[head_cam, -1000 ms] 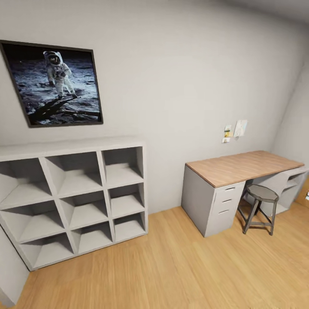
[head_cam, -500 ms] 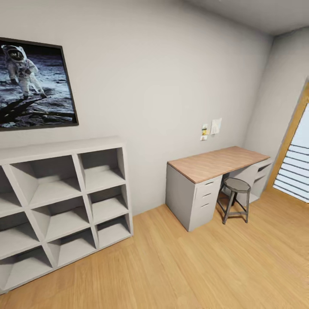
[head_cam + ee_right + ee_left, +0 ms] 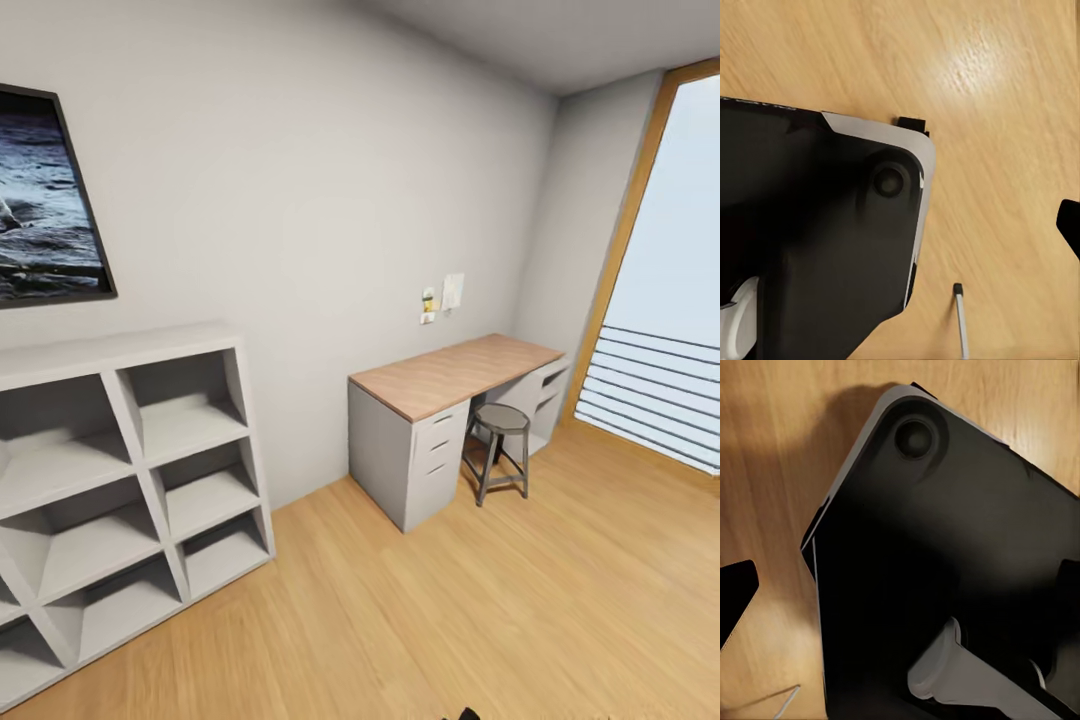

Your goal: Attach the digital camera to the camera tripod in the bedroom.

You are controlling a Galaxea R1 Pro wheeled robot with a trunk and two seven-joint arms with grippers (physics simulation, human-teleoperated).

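Note:
The digital camera is out of view; thin light legs, likely the camera tripod's, show at the bottom of both wrist views. The head view looks across a room with grey walls and a light wood floor (image 3: 480, 620). In the left wrist view, one dark fingertip (image 3: 733, 596) pokes in at the frame's edge beside my black base (image 3: 945, 555), which stands on the wood floor. The right wrist view has another dark fingertip (image 3: 1069, 222) at its edge, again beside the black base (image 3: 810, 225). Nothing is seen held in either gripper.
A grey cube shelf (image 3: 120, 480) stands against the wall at the left, under a framed moon photo (image 3: 45, 200). A wood-topped desk with drawers (image 3: 450, 385) and a round stool (image 3: 498, 445) sit farther right. A tall wood-framed window with a railing (image 3: 660, 330) fills the right side.
The head camera has swung to the right: shelf, photo and desk have slid left in the picture, and the tall window has come into view at the right.

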